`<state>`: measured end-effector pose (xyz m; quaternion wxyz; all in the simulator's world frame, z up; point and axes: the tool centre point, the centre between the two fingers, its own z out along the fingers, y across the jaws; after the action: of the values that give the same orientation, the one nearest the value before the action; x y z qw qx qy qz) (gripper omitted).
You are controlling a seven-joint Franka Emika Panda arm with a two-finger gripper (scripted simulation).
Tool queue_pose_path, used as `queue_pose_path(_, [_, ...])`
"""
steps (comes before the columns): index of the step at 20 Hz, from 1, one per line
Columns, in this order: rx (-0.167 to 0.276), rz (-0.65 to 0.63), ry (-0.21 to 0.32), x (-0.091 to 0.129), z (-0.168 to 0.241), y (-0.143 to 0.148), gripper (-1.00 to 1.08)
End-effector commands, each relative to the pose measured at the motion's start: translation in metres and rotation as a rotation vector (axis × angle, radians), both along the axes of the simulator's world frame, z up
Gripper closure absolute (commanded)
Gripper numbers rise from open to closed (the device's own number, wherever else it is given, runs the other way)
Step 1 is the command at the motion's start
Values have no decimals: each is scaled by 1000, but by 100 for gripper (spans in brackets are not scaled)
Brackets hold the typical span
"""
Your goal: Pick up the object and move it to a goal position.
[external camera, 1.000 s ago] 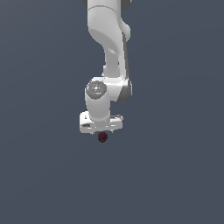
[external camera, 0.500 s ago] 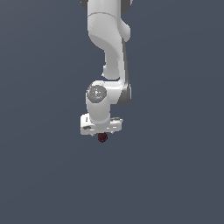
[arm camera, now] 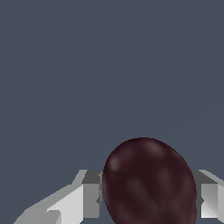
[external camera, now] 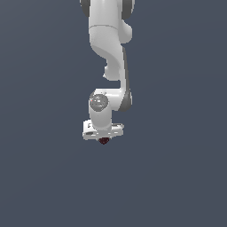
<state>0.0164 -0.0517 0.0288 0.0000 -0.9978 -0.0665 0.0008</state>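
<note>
The object (external camera: 104, 141) is a tiny dark maroon rounded lump. In the exterior view it peeks out just below the white hand of the arm. My gripper (external camera: 103, 139) points down and is shut on it. In the wrist view the object (arm camera: 149, 183) fills the space between the two grey-white fingers (arm camera: 83, 199), which press on it from both sides. Most of the fingers are hidden behind the hand in the exterior view.
The white arm (external camera: 111, 53) comes down from the top of the exterior view. All around is a plain dark grey-blue ground (external camera: 177, 177) with no other objects or edges in view.
The hand has shifted slightly down in the exterior view. The grip on the object is new.
</note>
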Motion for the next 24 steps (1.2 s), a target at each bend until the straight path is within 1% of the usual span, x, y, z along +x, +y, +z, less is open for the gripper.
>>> queue_pose_path(1, [0,0,-1,1,0,0,108])
queue_pose_path(11, [0,0,-1,1,0,0,108])
queue_pose_path(14, [0,0,-1,1,5,5,108])
queue_pose_path(19, [0,0,-1,2,24,25,108])
queue_pose_path(24, [-1,0,-2,5,60,61,108])
